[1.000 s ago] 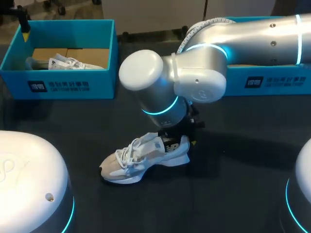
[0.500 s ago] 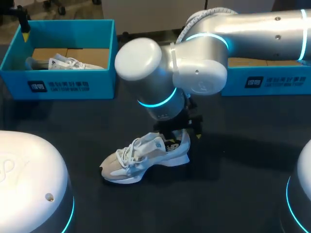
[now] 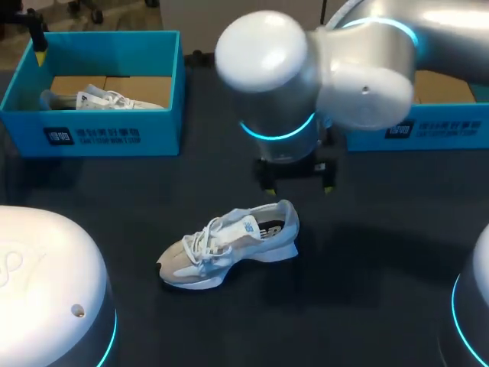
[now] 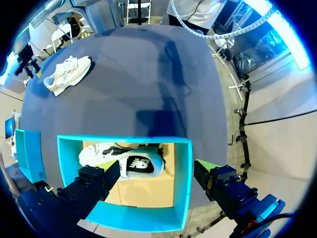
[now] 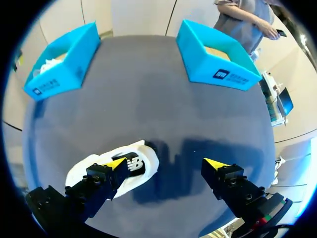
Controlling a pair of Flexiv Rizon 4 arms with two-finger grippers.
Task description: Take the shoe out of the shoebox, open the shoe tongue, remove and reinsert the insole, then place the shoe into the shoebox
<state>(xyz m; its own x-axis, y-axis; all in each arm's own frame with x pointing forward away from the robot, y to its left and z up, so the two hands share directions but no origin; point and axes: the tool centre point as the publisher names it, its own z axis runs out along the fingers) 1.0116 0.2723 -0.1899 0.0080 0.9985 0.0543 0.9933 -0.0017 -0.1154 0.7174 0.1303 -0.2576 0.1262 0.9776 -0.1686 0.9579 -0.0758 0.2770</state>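
A white and beige shoe (image 3: 229, 245) lies on its sole on the dark table, free of both grippers. My right gripper (image 3: 298, 182) hangs open a little above and behind its heel. In the right wrist view the shoe (image 5: 111, 173) sits under one finger (image 5: 106, 173) of this gripper (image 5: 165, 166), with nothing between the fingers. An open blue shoebox (image 3: 447, 126) stands at the back right, partly hidden by my right arm. My left gripper (image 4: 158, 183) is open above another blue box (image 4: 183, 173) that holds a second white shoe (image 4: 124, 161).
The left blue box (image 3: 92, 138) with its shoe (image 3: 107, 99) stands at the back left. Both arm bases fill the table's near corners. Dark table surface surrounds the shoe on the front and right sides.
My right gripper opened, let go of the shoe's heel, then rose almost straight up. The shoe stays on the table. The left arm has not moved.
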